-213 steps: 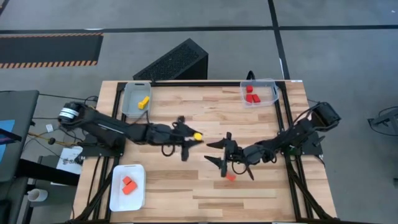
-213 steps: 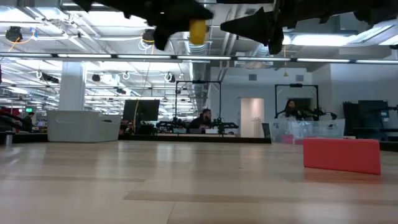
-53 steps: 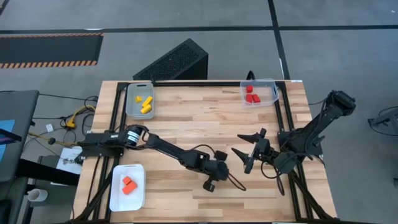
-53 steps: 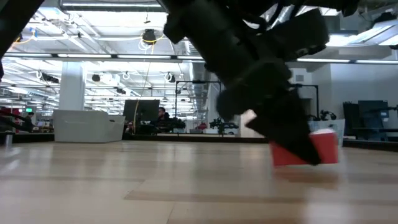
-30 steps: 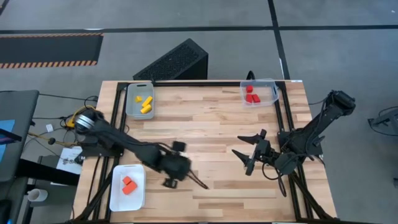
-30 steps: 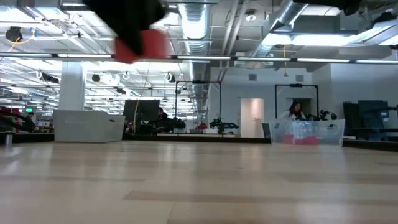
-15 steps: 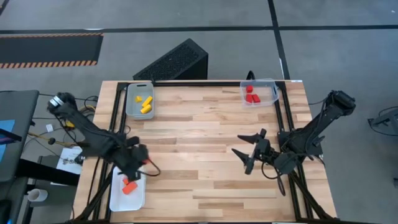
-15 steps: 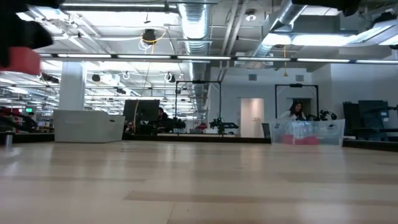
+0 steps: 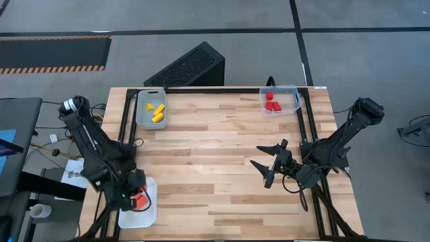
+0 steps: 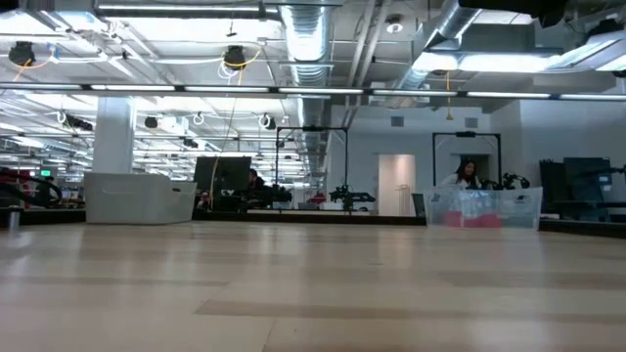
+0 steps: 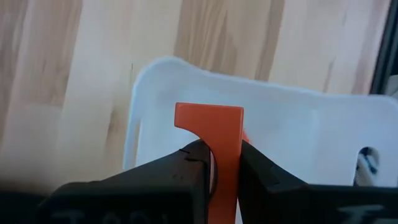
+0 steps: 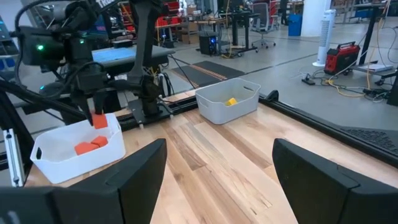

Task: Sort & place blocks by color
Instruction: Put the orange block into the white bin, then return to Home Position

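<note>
Pinched between the closed fingers of the left gripper [image 11: 224,165], an orange block [image 11: 219,127] is held upright above the white tray [image 9: 149,208] at the table's near left corner, where more orange blocks [image 12: 90,147] lie. Yellow blocks [image 9: 157,112] are seen in the grey tray [image 9: 141,114] at the far left. Right of centre, the right gripper [image 9: 263,165] is held above bare wood [image 9: 215,148], fingers spread wide and empty. Red blocks [image 9: 271,102] sit in the clear tray [image 9: 293,101] at the far right.

orange block [image 11: 217,134] in dark left pincer [image 11: 222,163]; white tray [image 11: 292,124]; pale striped wood table [image 9: 222,134]
</note>
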Robot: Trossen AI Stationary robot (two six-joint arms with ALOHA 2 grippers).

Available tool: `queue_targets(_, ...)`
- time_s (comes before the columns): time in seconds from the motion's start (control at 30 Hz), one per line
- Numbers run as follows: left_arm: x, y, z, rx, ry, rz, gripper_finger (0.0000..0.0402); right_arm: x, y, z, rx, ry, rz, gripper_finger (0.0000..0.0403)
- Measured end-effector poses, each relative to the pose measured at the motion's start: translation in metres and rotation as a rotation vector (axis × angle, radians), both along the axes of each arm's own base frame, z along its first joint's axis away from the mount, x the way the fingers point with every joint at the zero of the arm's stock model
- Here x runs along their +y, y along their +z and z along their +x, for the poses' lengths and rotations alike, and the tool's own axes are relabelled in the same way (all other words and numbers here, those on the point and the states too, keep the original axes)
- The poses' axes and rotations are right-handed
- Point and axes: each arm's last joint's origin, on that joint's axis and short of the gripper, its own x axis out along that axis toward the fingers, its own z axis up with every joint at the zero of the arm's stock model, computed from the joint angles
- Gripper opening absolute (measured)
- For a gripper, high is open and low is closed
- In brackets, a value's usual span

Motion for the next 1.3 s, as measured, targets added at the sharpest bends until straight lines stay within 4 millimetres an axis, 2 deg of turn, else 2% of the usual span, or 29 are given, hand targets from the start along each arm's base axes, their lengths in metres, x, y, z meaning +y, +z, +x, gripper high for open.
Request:
queue_targets(0.4, -0.025, -0.045, 0.013, 0.140, -0.052, 0.217, 0.0032, 0.000, 0.000, 0.000, 0.001, -0.002, 0.000, 0.0315)
queue_targets(0.7, -0.030, -0.071, 0.025, 0.292, -0.162, 0.293, 0.0033, -0.004, 0.000, 0.003, 0.002, -0.015, 0.000, 0.0315)
queue_targets(0.87, -0.029, -0.072, 0.029, 0.294, -0.171, 0.285, 0.0057, -0.003, 0.000, 0.003, 0.002, -0.013, 0.001, 0.0315)
queue_targets(1.07, -0.030, -0.068, 0.036, 0.284, -0.140, 0.258, 0.0141, -0.003, 0.000, 0.003, 0.001, -0.012, 0.003, 0.0315)
queue_targets(1.2, -0.031, -0.054, 0.041, 0.308, -0.136, 0.268, 0.0197, -0.003, 0.000, 0.003, 0.001, -0.011, 0.004, 0.0315)
queue_targets(1.3, -0.036, -0.034, 0.050, 0.272, -0.127, 0.252, 0.0219, -0.004, 0.001, 0.004, -0.003, 0.000, 0.013, 0.0315)
